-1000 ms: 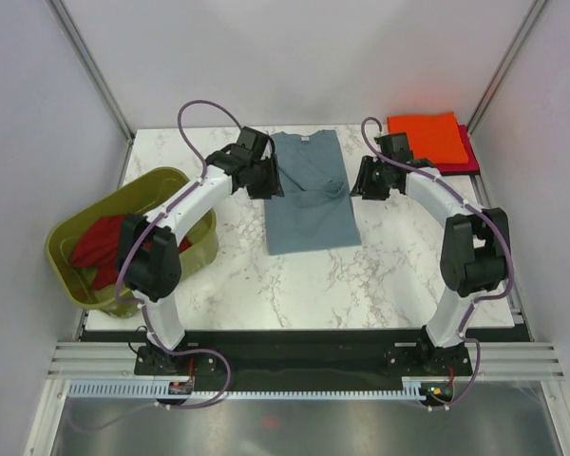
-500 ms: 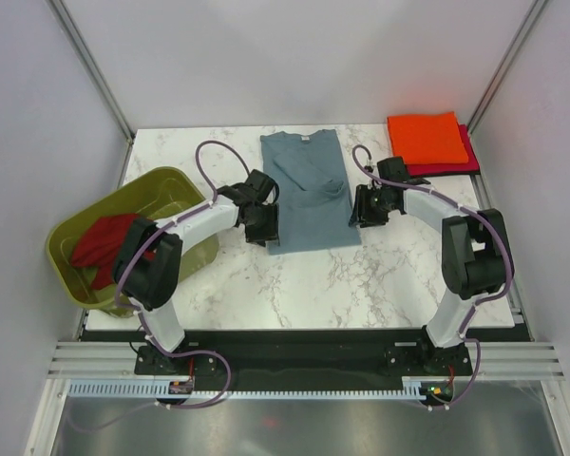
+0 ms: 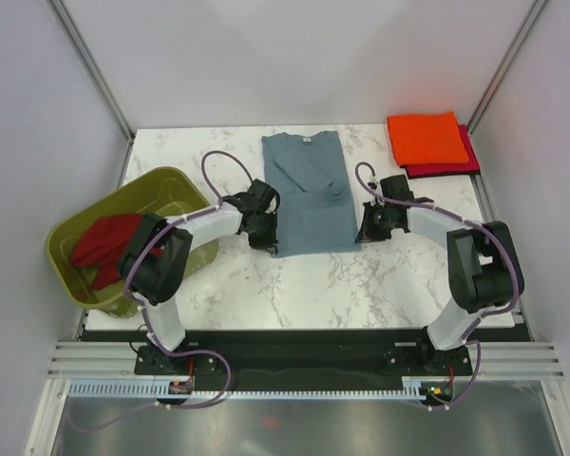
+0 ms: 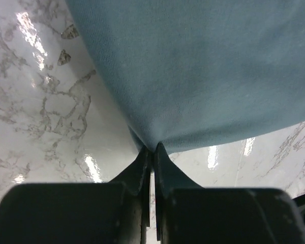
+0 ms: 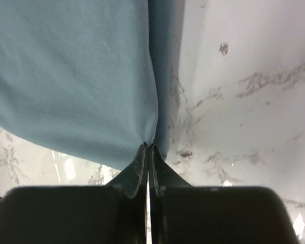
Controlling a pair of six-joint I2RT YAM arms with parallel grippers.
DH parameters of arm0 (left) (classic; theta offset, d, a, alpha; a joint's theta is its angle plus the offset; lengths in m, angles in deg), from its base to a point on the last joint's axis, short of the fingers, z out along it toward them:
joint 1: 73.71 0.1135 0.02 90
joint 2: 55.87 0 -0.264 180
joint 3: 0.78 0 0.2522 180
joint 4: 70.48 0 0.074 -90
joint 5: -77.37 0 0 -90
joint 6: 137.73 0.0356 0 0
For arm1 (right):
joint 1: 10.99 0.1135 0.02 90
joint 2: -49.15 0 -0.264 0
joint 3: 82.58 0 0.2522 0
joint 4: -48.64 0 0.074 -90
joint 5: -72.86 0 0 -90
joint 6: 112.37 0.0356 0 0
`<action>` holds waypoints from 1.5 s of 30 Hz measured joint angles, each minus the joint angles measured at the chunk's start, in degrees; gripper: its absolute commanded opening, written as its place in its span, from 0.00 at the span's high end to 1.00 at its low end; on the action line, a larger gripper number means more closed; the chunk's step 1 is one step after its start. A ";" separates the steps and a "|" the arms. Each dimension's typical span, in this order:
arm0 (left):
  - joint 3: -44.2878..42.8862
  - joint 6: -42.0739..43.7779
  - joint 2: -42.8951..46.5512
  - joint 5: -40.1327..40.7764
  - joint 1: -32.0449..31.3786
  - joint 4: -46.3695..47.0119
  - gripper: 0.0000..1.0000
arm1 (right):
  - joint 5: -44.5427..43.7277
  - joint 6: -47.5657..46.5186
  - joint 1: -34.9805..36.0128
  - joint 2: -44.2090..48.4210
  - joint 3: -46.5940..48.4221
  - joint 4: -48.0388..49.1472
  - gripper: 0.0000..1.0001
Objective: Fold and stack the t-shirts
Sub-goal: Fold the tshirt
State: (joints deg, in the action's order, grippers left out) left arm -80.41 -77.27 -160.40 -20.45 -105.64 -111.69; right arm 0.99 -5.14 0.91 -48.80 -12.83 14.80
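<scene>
Both hands have come down the sides of the slate blue-grey t-shirt (image 3: 309,195) since the earlier frame, to its near hem corners, and closed. Left hand (image 4: 151,148) and right hand (image 5: 148,146) each pinch a sliver of hem; the shirt lies flat on the bench (image 3: 294,285). My worry: so shallow a bite slips on lifting, or catches one layer, skewing the fold. Arms low, wrists tipped down.

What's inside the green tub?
A crumpled red shirt lies in the green tub, filling its left part. Anything underneath the shirt is covered and cannot be seen.
</scene>
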 measured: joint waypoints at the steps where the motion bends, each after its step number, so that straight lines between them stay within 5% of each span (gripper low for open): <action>1: 0.44 0.00 0.17 -0.24 -0.11 0.31 0.98 | 0.00 0.33 0.02 1.42 -0.94 0.04 1.00; 9: 9.33 -1.66 8.87 -0.24 -4.31 1.86 0.95 | -2.51 5.29 0.90 15.67 -12.81 0.68 1.00; 12: 12.90 -2.91 13.25 -0.31 -6.95 1.66 0.77 | -3.15 7.80 1.49 21.70 -18.25 -0.52 0.95; 15: 14.99 -3.98 16.33 0.13 -9.29 -0.59 0.61 | -3.89 10.01 2.58 26.62 -21.64 -2.29 0.78; 16: 15.43 -4.35 17.46 0.31 -9.92 -1.66 0.59 | -4.07 10.49 2.80 28.22 -22.29 -3.26 0.64; 20: 14.73 -4.70 22.84 1.77 -11.08 -6.36 0.41 | -4.70 10.82 3.04 31.26 -20.90 -8.20 0.57; 24: 7.48 -3.69 23.61 3.52 -9.97 -9.44 0.48 | -6.56 8.46 3.13 28.65 -13.42 -11.87 0.59; 28: -1.20 -0.83 19.47 4.46 -6.49 -9.22 0.58 | -6.60 4.31 3.15 17.86 -3.02 -10.34 0.73; 35: -7.15 3.10 6.49 5.81 -4.61 -8.44 0.67 | -4.22 1.73 3.15 -0.70 5.44 -6.05 0.74; 45: -19.61 6.12 -11.72 12.50 -1.62 -8.52 0.74 | -7.19 1.16 3.15 -12.09 16.74 -2.62 0.73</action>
State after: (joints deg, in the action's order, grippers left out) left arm -100.02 -71.15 -172.12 -7.95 -107.25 -120.21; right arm -6.20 -3.98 4.05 -60.89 3.91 12.18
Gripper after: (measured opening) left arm 0.253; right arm 0.269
